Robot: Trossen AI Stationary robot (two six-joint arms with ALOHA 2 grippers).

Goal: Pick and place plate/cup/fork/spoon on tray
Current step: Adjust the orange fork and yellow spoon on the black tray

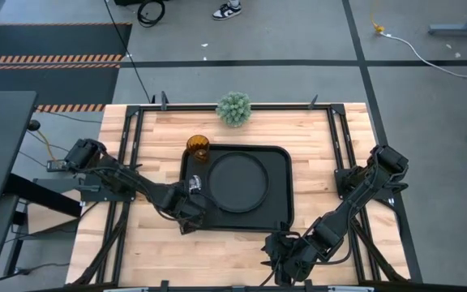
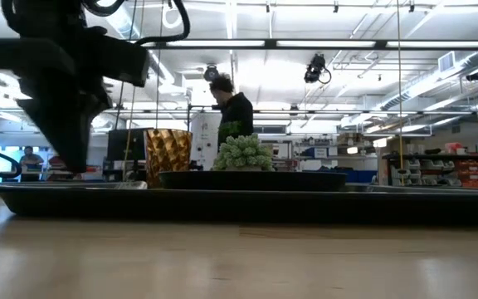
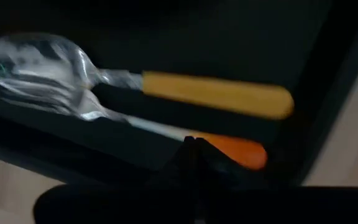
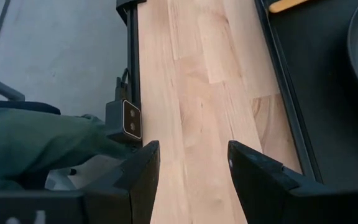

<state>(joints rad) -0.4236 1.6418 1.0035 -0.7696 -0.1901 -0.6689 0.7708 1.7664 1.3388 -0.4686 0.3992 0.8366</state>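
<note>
The tray [image 1: 280, 191] is lying mid-table, carrying the plate [image 1: 237, 182] at its centre and the cup [image 1: 199, 147] at its far left corner. The left gripper [image 1: 191, 204] is reaching low over the tray's left edge, its jaws shut, with the spoon [image 3: 135, 81] and fork [image 3: 166, 129] lying side by side on the tray just before it. The right gripper [image 4: 191, 168] is resting at the table's near edge, jaws parted and holding nothing.

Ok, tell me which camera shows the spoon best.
The left wrist view: the spoon fills it, silver bowl and orange-yellow handle lying in the tray beside the fork. The high view shows only a glint by the left end effector; the right wrist view shows only the end of its handle, and the low view does not show it.
</note>
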